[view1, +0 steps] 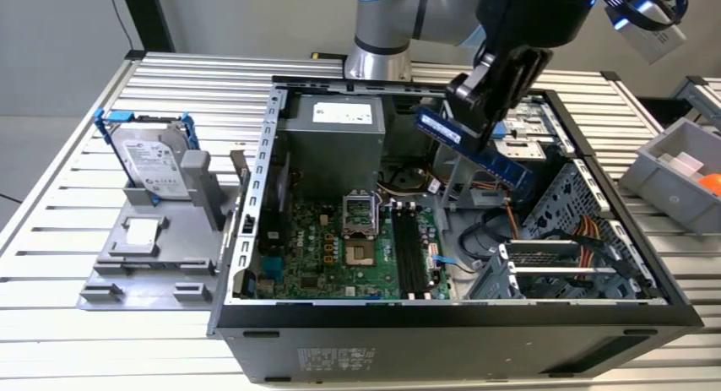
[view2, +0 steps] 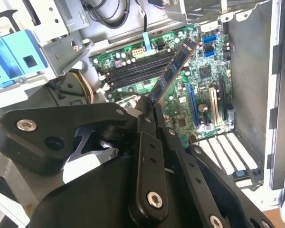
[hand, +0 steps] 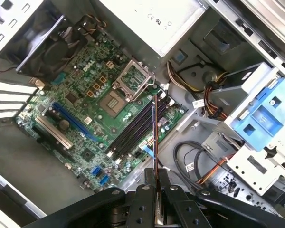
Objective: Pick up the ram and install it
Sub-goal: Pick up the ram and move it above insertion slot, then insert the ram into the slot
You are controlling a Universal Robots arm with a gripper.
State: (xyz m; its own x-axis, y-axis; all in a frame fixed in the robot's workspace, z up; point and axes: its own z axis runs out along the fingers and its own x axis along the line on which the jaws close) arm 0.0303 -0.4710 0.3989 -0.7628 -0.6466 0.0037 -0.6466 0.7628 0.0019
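Robotics lab or assembly test cell, not a home or office. A slatted aluminium-profile workbench (view1: 67,205) carries an opened desktop computer case (view1: 451,323) with its green motherboard (view1: 338,247) exposed. A grey fixture (view1: 147,264) on the exterior view's left holds a hard drive (view1: 152,159); a grey parts bin (view1: 676,176) sits far right.

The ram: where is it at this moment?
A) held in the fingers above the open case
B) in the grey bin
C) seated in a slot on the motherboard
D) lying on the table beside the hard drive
A: the ram is clamped in the gripper, in the air over the motherboard, not in a slot.
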